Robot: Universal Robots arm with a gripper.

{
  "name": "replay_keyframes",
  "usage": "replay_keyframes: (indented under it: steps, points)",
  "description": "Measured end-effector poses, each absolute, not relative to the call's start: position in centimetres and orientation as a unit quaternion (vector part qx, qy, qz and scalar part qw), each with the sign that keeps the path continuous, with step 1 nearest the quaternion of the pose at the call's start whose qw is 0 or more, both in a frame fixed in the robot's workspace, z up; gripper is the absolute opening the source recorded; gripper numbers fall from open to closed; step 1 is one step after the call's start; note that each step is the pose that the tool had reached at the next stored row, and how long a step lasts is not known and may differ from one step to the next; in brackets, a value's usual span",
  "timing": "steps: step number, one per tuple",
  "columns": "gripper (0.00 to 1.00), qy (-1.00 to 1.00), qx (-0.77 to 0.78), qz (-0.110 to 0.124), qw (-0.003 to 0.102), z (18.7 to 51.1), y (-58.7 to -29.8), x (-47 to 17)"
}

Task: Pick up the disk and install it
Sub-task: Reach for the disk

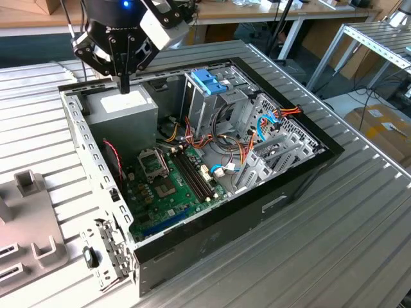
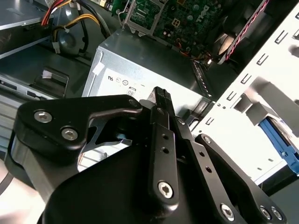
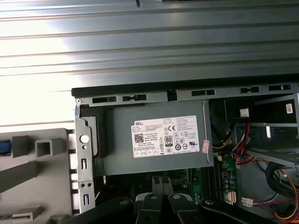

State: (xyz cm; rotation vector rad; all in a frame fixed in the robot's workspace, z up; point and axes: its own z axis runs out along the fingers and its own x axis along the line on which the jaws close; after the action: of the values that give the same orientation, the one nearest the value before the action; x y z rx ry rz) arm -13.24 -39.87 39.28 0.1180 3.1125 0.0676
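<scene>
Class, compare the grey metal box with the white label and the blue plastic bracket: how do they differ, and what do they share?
The grey metal box is large; the blue bracket is small. The box carries a white label on top; the bracket shows none. The box sits in a corner beneath the gripper; the bracket tops the drive cage. Both are inside the open computer case.
</scene>
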Motion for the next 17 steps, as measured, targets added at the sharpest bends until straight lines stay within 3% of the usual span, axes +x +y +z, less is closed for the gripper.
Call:
replay_keyframes:
  steps: [17]
  points:
    - [0.11, 0.999, 0.038, 0.022, 0.013, 39.27, -39.82, -13.66]
